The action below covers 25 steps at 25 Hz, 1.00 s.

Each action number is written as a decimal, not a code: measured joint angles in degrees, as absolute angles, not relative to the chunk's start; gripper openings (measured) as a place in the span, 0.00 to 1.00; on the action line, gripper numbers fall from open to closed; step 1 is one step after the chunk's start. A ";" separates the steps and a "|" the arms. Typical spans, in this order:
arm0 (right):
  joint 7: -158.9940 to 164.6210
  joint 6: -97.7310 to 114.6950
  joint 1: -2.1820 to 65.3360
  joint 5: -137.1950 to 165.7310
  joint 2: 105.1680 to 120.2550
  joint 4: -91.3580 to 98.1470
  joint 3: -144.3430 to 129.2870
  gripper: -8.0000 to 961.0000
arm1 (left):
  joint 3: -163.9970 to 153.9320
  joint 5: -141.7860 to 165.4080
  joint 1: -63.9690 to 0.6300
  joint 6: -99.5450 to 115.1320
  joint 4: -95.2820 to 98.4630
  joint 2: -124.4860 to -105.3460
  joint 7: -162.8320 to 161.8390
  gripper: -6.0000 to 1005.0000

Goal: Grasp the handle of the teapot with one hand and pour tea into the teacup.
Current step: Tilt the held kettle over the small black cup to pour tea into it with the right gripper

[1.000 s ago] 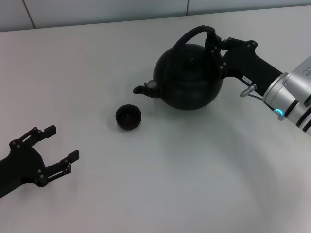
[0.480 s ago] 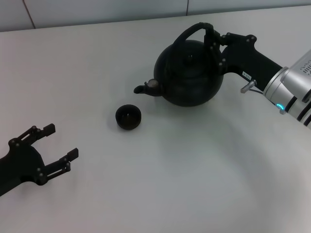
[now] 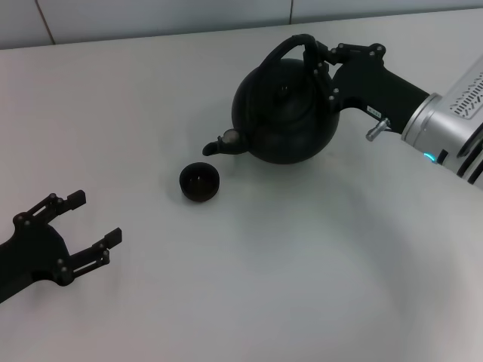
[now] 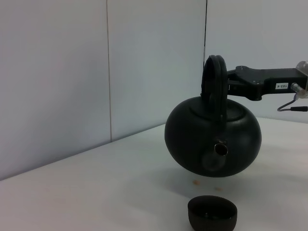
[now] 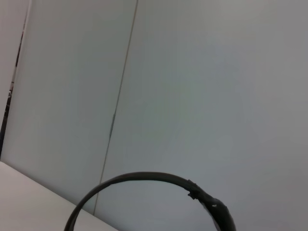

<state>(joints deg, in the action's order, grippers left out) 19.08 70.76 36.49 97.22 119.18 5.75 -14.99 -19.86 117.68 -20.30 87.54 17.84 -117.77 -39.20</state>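
Note:
The round black teapot hangs clear of the white table, as the left wrist view shows. My right gripper is shut on the wrapped side of its arched handle, which also arcs across the right wrist view. The spout points toward the small black teacup, which stands on the table just below and left of it. My left gripper rests open near the front left, away from both.
A white wall with vertical panel seams rises behind the table's far edge. Two small brownish specks lie on the table under the teapot.
The right gripper has carried the raised teapot slightly left, bringing the spout nearer the teacup. The left arm has not moved.

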 joint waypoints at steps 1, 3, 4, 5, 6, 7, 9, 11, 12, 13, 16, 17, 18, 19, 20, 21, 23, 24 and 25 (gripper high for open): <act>19.08 70.76 36.49 97.22 119.18 5.75 -14.99 0.10 | -19.86 117.68 -20.30 87.54 17.84 -117.77 -39.20 0.85; 18.34 70.76 36.63 97.22 119.18 5.81 -15.27 0.10 | -19.86 117.68 -20.30 87.54 17.84 -117.77 -39.20 0.85; 17.65 70.76 36.69 97.22 119.18 5.84 -15.40 0.10 | -19.86 117.68 -20.31 87.53 17.84 -117.77 -39.20 0.85; 16.56 70.76 36.78 97.22 119.18 5.86 -15.55 0.10 | -19.86 117.69 -20.25 87.53 17.84 -117.77 -39.20 0.85; 16.56 70.76 36.78 97.22 119.18 5.86 -15.55 0.10 | -19.86 117.69 -20.25 87.53 17.84 -117.77 -39.20 0.85; 16.14 70.76 36.86 97.22 119.18 5.88 -15.60 0.10 | -19.86 117.69 -20.24 87.53 17.84 -117.77 -39.20 0.85; 15.41 70.76 36.99 97.22 119.18 5.89 -15.69 0.10 | -19.86 117.69 -20.23 87.53 17.84 -117.77 -39.20 0.85; 14.24 70.76 37.11 97.22 119.18 5.89 -15.73 0.10 | -19.86 117.68 -20.26 87.50 17.84 -117.77 -39.20 0.85; 13.70 70.76 37.15 97.22 119.18 5.89 -15.74 0.10 | -19.86 117.69 -20.29 87.47 17.84 -117.77 -39.20 0.85; 13.12 70.76 37.27 97.22 119.18 5.96 -15.74 0.10 | -19.86 117.69 -20.34 87.44 17.84 -117.77 -39.20 0.85; 12.65 70.75 37.40 97.22 119.18 6.10 -15.74 0.10 | -19.86 117.69 -20.38 87.44 17.84 -117.77 -39.20 0.85; 12.37 70.70 37.43 97.22 119.18 6.14 -15.74 0.10 | -19.86 117.69 -20.39 87.44 17.84 -117.77 -39.20 0.85; 12.03 70.64 37.48 97.22 119.18 6.17 -15.74 0.10 | -19.86 117.68 -20.39 87.44 17.84 -117.77 -39.20 0.85; 11.80 70.59 37.52 97.22 119.18 6.22 -15.82 0.10 | -19.86 117.69 -20.39 87.45 17.84 -117.77 -39.20 0.85; 11.66 70.55 37.56 97.22 119.18 6.30 -15.99 0.10 | -19.86 117.68 -20.39 87.44 17.84 -117.77 -39.20 0.85; 11.65 70.53 37.59 97.22 119.18 6.39 -16.16 0.10 | -19.86 117.68 -20.39 87.44 17.84 -117.77 -39.20 0.85; 11.64 70.46 37.65 97.22 119.18 6.53 -16.51 0.10 | -19.86 117.69 -20.39 87.44 17.84 -117.77 -39.20 0.85; 11.64 70.44 37.67 97.22 119.18 6.66 -16.67 0.10 | -19.86 117.69 -20.39 87.44 17.84 -117.77 -39.20 0.85; 11.64 70.41 37.70 97.22 119.18 7.09 -17.14 0.10 | -19.86 117.69 -20.39 87.45 17.84 -117.77 -39.20 0.85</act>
<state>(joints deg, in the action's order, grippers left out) 11.64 70.41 37.70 97.22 119.18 7.09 -17.14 -19.86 117.69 -20.39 87.45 17.84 -117.77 -39.20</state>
